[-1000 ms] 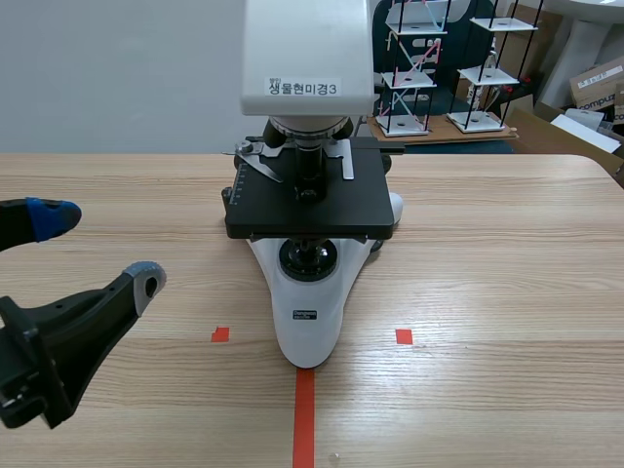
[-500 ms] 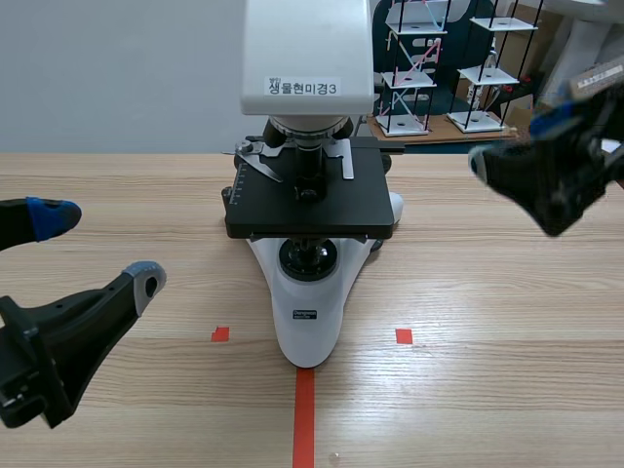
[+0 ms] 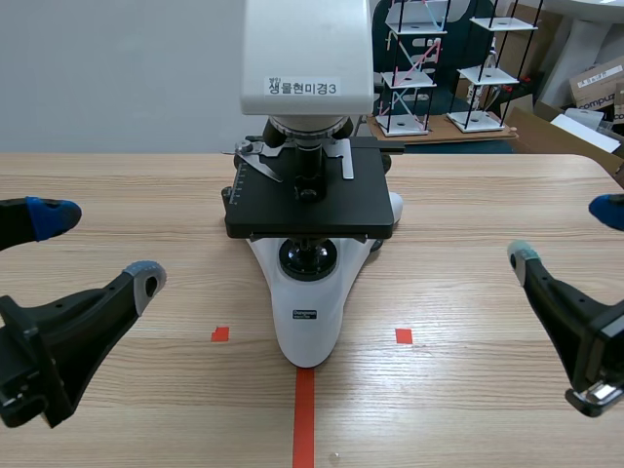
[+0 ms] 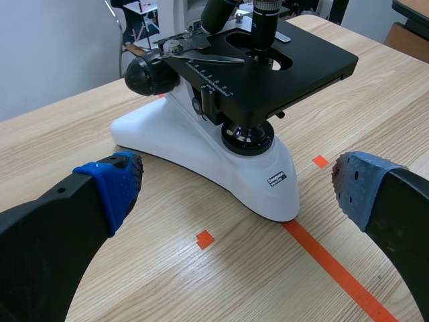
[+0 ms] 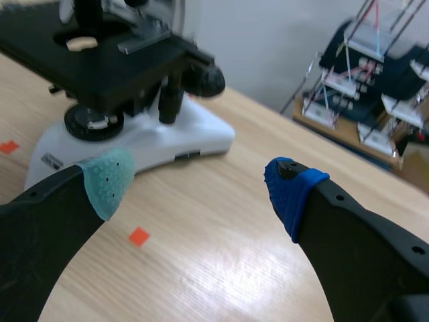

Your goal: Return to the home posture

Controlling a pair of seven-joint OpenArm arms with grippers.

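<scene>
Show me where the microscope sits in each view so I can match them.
Scene view: microscope centred between left gripper and right gripper.
Left wrist view: microscope straight ahead of that gripper.
Right wrist view: microscope ahead, beyond the grey-green pad.
Shared landmark: its base label.

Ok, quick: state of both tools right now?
Left tool: open, holding nothing.
Right tool: open, holding nothing.

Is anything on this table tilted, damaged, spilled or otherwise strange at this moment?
Nothing stands out. The microscope stands upright on the table, its base in line with the orange-red tape mark. The left tool and the right tool are both open, low at each side, holding nothing.
</scene>
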